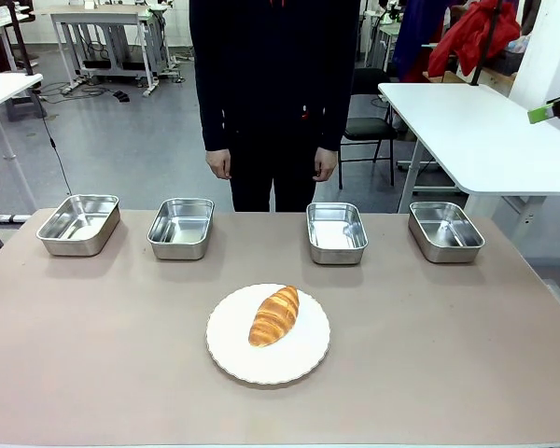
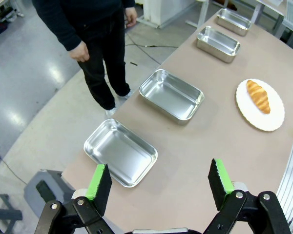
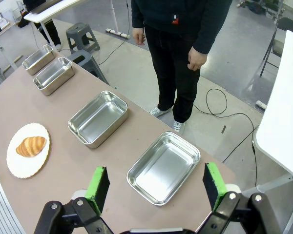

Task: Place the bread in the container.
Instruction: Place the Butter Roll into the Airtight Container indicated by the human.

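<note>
The golden-brown bread [image 1: 274,315] lies on a round white plate [image 1: 261,359] at the table's middle. Several alike steel containers stand in a row along the far edge: the leftmost [image 1: 78,224], two inner ones [image 1: 181,227] [image 1: 336,231] and the rightmost [image 1: 445,231], all empty. My left gripper [image 2: 158,183] hangs open high over the leftmost container [image 2: 119,152], with the bread [image 2: 258,96] far off. My right gripper [image 3: 156,183] is open above the rightmost container [image 3: 164,167], the bread [image 3: 31,146] away to its left. A green fingertip [image 1: 545,113] pokes in at the front view's right edge.
A person [image 1: 273,93] in dark clothes stands at the far side behind the middle containers, both hands hanging at the sides. A white table [image 1: 476,131] stands beyond the right corner. The tan tabletop [image 1: 93,355] is bare around the plate.
</note>
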Tool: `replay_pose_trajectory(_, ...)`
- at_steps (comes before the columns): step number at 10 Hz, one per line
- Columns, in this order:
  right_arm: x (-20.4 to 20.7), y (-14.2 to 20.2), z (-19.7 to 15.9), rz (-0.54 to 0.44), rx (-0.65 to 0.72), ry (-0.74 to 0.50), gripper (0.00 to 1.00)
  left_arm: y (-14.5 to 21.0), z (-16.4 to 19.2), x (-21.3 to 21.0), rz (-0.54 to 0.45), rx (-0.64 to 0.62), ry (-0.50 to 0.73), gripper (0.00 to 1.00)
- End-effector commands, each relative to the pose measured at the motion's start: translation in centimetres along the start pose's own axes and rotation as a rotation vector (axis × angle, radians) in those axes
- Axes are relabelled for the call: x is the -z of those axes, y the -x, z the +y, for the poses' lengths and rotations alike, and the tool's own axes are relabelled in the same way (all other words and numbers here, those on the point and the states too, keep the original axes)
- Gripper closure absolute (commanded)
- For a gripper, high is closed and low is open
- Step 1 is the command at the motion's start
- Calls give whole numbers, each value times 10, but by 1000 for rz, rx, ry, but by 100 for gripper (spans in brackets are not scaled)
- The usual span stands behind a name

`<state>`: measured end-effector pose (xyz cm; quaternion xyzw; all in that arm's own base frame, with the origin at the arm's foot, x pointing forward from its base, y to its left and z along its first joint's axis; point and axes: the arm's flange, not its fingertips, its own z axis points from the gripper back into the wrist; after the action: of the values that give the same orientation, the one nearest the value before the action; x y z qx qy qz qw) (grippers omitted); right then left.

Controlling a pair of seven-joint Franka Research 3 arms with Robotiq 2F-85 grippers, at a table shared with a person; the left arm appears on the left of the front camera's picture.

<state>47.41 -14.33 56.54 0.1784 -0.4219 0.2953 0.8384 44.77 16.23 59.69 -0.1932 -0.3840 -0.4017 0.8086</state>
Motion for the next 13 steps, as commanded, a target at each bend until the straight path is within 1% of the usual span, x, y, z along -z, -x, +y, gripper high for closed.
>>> replay_pose_trajectory(1,0,-1,1,-7,-2,-3,0,-1,-1,0,-2,6,4,0)
replay_pose_trajectory(13,0,-1,1,-7,-2,-3,0,-1,-1,0,-2,6,4,0)
